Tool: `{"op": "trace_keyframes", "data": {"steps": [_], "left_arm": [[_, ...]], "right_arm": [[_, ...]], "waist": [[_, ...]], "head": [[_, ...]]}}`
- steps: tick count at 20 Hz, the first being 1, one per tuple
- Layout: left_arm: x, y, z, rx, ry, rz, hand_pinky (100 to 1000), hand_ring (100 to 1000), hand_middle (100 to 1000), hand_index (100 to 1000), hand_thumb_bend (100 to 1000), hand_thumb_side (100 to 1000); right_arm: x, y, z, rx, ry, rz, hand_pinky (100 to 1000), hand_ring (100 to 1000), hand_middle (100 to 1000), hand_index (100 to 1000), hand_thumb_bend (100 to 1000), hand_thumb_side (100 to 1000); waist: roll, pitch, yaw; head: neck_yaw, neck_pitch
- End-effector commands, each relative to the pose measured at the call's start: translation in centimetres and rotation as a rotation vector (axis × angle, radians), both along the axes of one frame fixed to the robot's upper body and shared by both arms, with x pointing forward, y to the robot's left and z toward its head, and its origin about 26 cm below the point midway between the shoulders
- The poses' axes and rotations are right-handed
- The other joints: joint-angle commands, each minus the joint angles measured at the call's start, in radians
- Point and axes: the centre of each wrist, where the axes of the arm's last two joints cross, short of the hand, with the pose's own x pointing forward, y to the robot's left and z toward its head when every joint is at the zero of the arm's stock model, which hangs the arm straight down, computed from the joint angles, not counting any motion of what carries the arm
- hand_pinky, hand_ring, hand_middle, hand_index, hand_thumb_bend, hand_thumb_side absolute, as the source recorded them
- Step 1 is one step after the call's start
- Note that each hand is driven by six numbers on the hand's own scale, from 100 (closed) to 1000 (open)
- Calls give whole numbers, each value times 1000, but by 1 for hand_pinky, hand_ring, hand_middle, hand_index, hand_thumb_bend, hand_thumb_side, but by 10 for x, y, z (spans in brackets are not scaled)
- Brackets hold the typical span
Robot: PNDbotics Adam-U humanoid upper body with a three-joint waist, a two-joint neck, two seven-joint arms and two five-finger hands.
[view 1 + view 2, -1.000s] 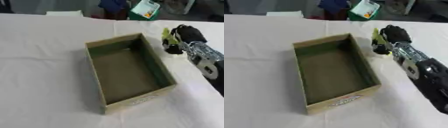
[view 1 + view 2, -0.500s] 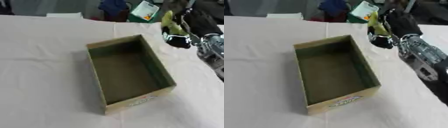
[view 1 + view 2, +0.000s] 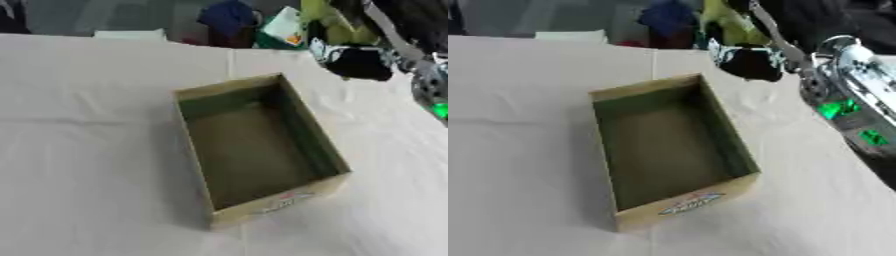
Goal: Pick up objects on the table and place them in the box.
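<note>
White cloth is being crossed as a yellow-green object [image 3: 730, 22] is being clamped in the right hand [image 3: 750, 62] beyond the box [image 3: 667, 150], where slipping is being risked.

Even, soft light falls from above on the pale cloth-covered table [image 3: 87, 150], bright without glare. The open brown cardboard box [image 3: 254, 145] keeps a dim greenish interior and casts a faint shadow to its left and near side. Both views are soft overall. The black right hand [image 3: 750, 62] at the far right is smeared by motion blur, as is the yellow-green object [image 3: 337, 27] it holds. Green lights glow on the silver forearm [image 3: 855, 112]. The dark far background is out of focus.
</note>
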Motion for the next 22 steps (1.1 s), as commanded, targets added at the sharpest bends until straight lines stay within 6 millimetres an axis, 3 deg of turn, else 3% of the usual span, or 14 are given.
{"op": "trace_keyframes", "data": {"steps": [1, 11, 12, 13, 22], "left_arm": [[-2, 3, 9, 30, -20, -1, 386, 446, 532, 644, 100, 487], [-2, 1, 8, 32, -17, -8, 387, 446, 532, 644, 100, 485], [-2, 1, 8, 32, -17, -9, 387, 446, 533, 644, 100, 477], [-2, 1, 8, 32, -17, -9, 387, 445, 533, 644, 100, 484], [-1, 0, 8, 34, -13, -15, 388, 445, 534, 645, 100, 484]], "right_arm": [[-5, 13, 5, -40, 11, 85, 559, 536, 543, 518, 100, 570], [-4, 47, -25, -133, 218, 184, 582, 566, 564, 584, 100, 521], [-4, 49, -29, -143, 243, 189, 584, 574, 566, 590, 100, 450], [-4, 51, -31, -151, 266, 192, 585, 578, 569, 594, 100, 518], [-6, 59, -47, -192, 410, 199, 600, 611, 607, 644, 100, 507]], "waist": [[3, -22, 3], [6, -16, 9], [7, -15, 9], [7, -14, 10], [8, -10, 10]], "head": [[1, -3], [-7, 1], [-8, 1], [-9, 1], [-12, -1]]}}
